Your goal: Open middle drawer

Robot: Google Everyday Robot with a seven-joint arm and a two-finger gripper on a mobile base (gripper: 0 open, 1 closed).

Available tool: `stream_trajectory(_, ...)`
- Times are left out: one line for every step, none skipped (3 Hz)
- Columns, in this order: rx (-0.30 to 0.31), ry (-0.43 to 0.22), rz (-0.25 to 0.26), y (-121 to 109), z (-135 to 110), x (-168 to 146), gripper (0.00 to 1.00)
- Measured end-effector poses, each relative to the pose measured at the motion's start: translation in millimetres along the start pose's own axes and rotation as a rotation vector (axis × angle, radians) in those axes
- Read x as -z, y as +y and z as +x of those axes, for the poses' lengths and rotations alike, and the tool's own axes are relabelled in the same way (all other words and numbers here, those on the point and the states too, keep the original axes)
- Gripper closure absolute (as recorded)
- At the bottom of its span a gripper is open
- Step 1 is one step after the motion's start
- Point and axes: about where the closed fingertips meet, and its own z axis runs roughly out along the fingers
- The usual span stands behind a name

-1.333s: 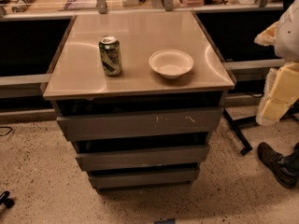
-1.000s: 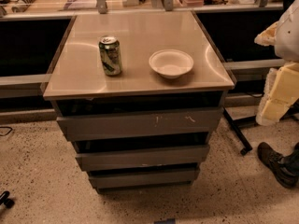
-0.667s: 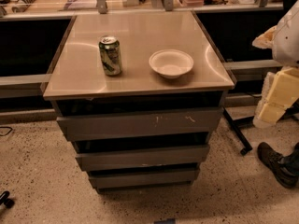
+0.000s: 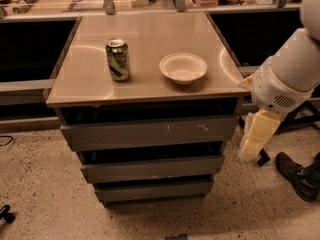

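Hanging right of the cabinet (image 4: 145,96), at drawer height, likely readying an approach: gripper (image 4: 257,131), open and empty. Middle drawer (image 4: 152,168): closed, second front down the cabinet. Can (image 4: 118,59), bowl (image 4: 183,68): on cabinet top.

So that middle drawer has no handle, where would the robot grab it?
Probably the top edge of the middle drawer, coming from the front: a dark gap runs above its plain slab front, leaving a lip to hook. The hand hangs beside the cabinet, not touching it.
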Motion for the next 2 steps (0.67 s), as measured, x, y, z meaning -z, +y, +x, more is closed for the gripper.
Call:
stream_trajectory(0.001, 0.003, -0.002, 0.8, 0.8, -0.8, 0.00)
stream_trajectory(0.017, 0.010, -0.009, 1.5, 4.7, -10.9, 0.00)
